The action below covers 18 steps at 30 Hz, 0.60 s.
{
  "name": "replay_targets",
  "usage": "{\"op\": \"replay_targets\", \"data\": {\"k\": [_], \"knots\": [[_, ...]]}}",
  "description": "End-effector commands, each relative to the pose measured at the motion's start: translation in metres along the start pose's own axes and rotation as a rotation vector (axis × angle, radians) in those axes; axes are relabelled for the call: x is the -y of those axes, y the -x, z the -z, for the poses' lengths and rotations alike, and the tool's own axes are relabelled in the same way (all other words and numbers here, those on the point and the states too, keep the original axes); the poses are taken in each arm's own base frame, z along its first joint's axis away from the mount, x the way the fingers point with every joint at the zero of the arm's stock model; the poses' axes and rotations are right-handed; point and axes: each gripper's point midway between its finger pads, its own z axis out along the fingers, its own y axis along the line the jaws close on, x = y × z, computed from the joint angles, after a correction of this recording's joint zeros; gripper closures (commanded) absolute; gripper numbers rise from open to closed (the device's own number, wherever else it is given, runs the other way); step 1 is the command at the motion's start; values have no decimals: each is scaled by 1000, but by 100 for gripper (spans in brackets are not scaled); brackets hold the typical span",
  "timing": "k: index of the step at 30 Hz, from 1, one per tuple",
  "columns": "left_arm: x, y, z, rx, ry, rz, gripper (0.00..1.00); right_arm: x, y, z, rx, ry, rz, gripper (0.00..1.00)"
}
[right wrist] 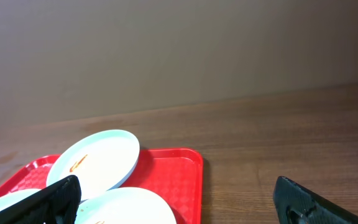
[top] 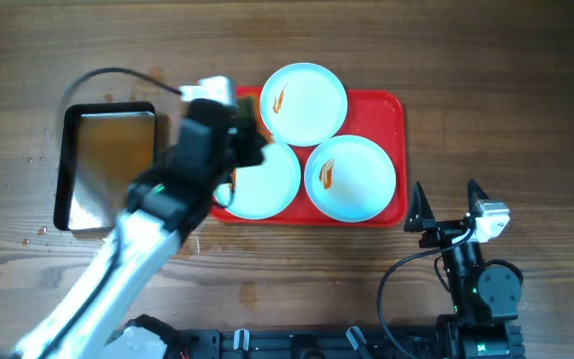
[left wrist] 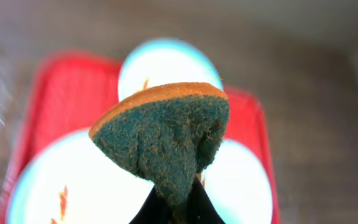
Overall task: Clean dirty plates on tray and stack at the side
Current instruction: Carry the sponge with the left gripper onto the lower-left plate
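Red tray (top: 389,108) mid-table, three plates (top: 303,102) crowding it nearly edge to edge. Bare wood table (top: 526,120) open right of tray. My left pincer (left wrist: 173,210) pinches green sponge (left wrist: 166,140) above tray's left side. My right pincer (top: 447,196) spread wide, just off tray's front-right corner, clear of plates.

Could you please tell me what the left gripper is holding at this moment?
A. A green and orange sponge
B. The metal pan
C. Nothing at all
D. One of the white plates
A: in the left wrist view, the left gripper is pinched shut on a sponge with a dark green scouring face and an orange edge, seen against the tray behind it.
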Motion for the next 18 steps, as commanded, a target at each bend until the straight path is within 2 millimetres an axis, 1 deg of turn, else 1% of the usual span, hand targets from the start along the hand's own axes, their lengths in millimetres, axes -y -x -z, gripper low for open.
{"op": "replay_targets", "data": {"k": [1, 3, 4, 6, 9, 13, 18], "knots": [[2, -52, -50, -168, 33, 7, 96, 4, 2, 0, 10, -19, 17, 0], [-7, -73, -72, -231, 73, -1, 96, 4, 2, 0, 10, -19, 17, 0], [-12, -80, -78, -253, 91, 4, 96, 4, 2, 0, 10, -19, 17, 0], [-23, -96, -88, -300, 142, 51, 96, 4, 2, 0, 10, -19, 17, 0], [-38, -113, -94, -353, 203, 68, 96, 4, 2, 0, 10, -19, 17, 0], [-55, -109, -92, -319, 296, 46, 96, 4, 2, 0, 10, -19, 17, 0], [-58, -110, -92, -320, 305, 45, 96, 4, 2, 0, 10, -19, 17, 0]]}}
